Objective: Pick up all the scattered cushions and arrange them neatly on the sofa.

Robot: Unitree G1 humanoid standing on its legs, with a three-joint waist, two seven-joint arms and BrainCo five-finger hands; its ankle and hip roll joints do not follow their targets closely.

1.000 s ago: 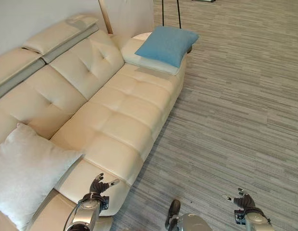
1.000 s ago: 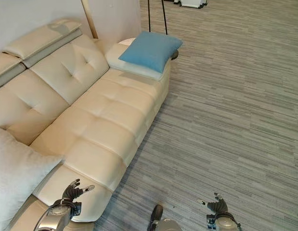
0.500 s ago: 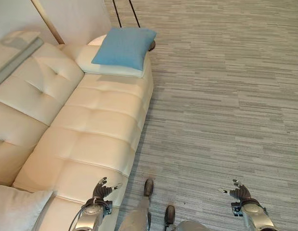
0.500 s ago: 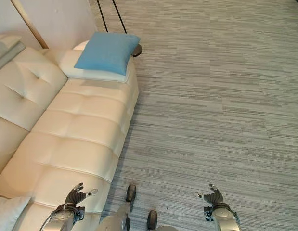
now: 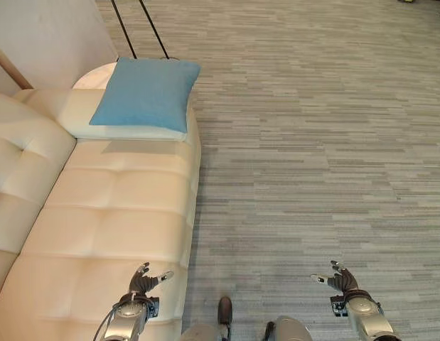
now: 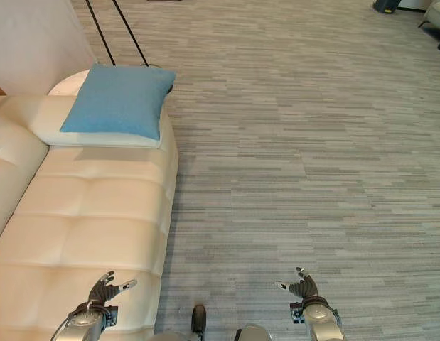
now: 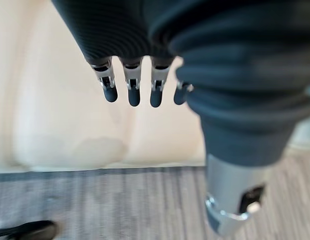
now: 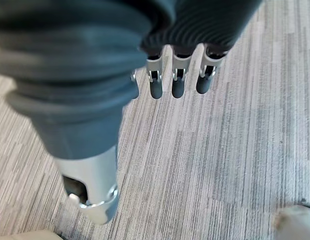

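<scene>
Both robot hands hang open and empty, left robot hand (image 5: 143,277) over the sofa (image 5: 99,227), right robot hand (image 5: 337,278) above bare floor (image 5: 312,142). 1 blue cushion (image 5: 145,94) rests on the sofa's far armrest, overhanging its edge; a careless brush could tip it off.

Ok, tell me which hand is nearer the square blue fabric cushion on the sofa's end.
Left. The left hand hangs over the cream leather sofa's front edge, the same sofa holding the square blue fabric cushion. The right hand hangs over the grey striped floor, farther off.
</scene>
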